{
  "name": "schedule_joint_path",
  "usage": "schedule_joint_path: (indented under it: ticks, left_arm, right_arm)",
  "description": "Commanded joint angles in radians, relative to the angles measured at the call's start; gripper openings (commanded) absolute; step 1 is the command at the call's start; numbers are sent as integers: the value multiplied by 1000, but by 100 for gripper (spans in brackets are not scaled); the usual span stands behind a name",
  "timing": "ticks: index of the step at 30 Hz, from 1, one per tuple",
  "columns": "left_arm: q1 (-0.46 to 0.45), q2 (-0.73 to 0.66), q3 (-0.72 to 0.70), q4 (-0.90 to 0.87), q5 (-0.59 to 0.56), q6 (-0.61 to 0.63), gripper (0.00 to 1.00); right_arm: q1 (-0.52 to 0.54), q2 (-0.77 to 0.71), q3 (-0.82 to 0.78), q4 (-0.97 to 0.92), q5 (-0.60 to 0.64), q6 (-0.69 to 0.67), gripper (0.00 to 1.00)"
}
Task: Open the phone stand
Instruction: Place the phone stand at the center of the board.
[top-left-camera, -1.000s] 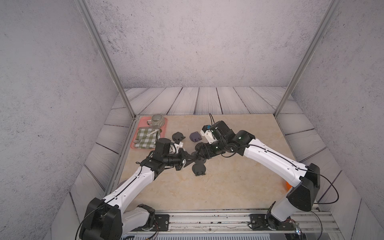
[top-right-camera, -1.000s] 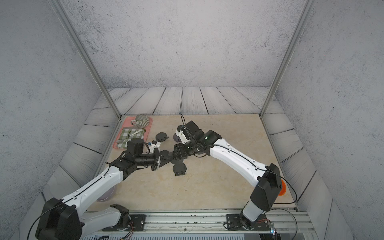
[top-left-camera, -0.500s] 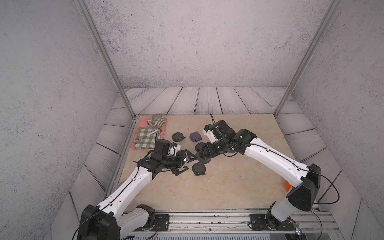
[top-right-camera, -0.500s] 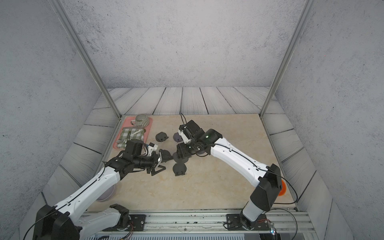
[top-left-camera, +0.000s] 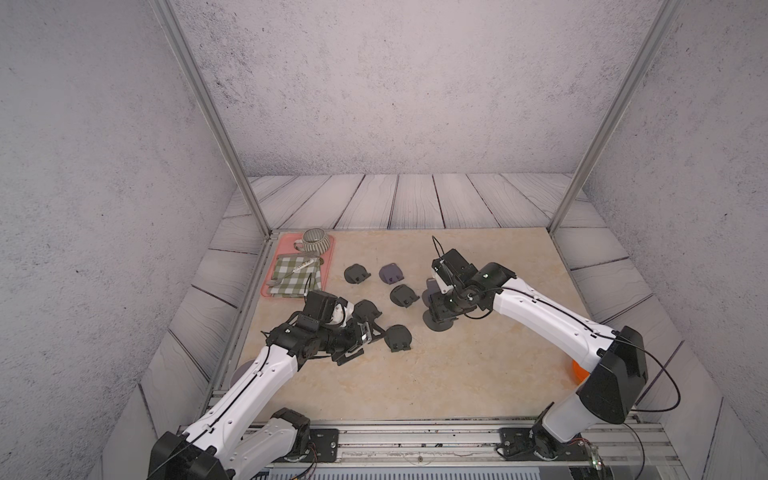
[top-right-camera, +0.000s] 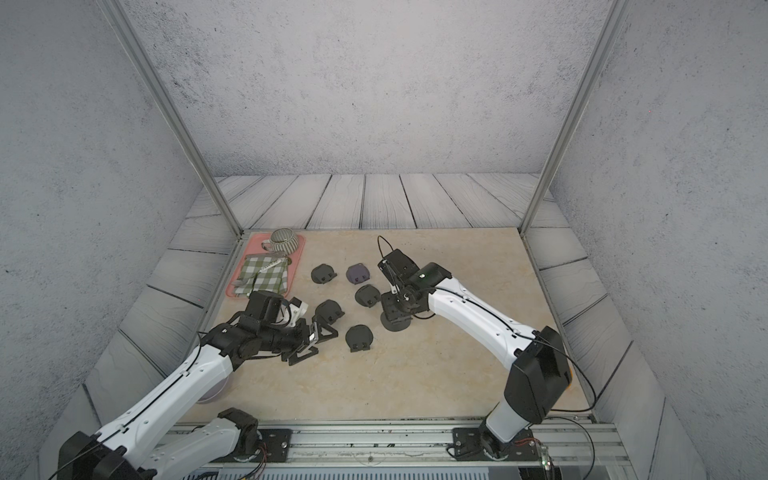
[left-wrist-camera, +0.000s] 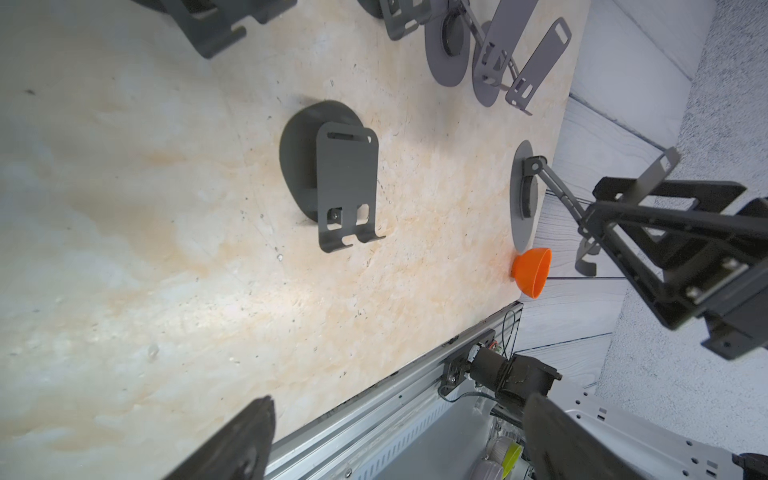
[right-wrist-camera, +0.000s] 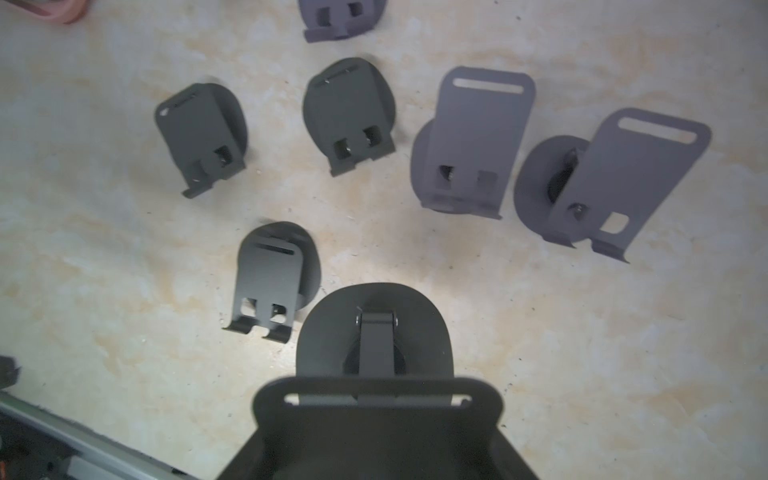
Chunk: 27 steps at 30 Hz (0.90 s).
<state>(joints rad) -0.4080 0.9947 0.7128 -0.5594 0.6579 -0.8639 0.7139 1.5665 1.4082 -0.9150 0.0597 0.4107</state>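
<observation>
A: Black jaws on the left gripper (top-left-camera: 363, 343) stand wide and empty, near a folded stand (top-left-camera: 399, 336). A careless swing could knock it.
B: And the phone stand (top-left-camera: 436, 327)?
A: Middle of the table (top-left-camera: 415, 386), base down, its plate pinched by the right gripper (top-left-camera: 442, 311). Lifted crooked, the hinge might fold back, or the base skid into other stands (top-left-camera: 404, 296) just beside.
B: Any writing?
A: None I can read, on the stands or the far pink tray (top-left-camera: 329, 266).

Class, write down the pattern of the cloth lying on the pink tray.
The cloth is green-and-white checked; it shows best in a top view.
</observation>
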Motion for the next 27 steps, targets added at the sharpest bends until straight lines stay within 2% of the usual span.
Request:
schedule_joint_path:
  ticks: [1,11,27]
  left_arm:
    - [1,-28,-30,-17,-7,41,98]
    - [-2,-57,-52,-35,2,69,98]
    - [-1,-31,-42,-30,14,82,98]
  right_arm:
    - [-41,-54,-37,14,31,-11,54]
    - [-165,-60,-135,75,15,-58,54]
    - [-232,1,-234,148,27,-88,55]
